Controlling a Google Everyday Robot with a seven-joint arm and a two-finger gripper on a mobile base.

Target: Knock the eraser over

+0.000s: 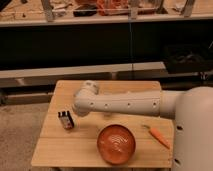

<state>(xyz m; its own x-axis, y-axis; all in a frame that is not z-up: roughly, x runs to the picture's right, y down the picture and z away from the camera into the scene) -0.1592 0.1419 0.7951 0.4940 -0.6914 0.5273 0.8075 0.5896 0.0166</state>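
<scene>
The eraser (66,120), a small black block with pale stripes and a bit of orange, stands upright on the left part of the wooden table (55,150). My white arm reaches in from the right across the table's middle. Its gripper end (78,109) hangs just to the right of the eraser and slightly above it, a small gap apart.
A red-orange bowl (116,144) sits at the table's front centre, below the arm. An orange carrot-like piece (159,136) lies at the right. Dark shelving with clutter (100,7) runs behind the table. The floor lies to the left.
</scene>
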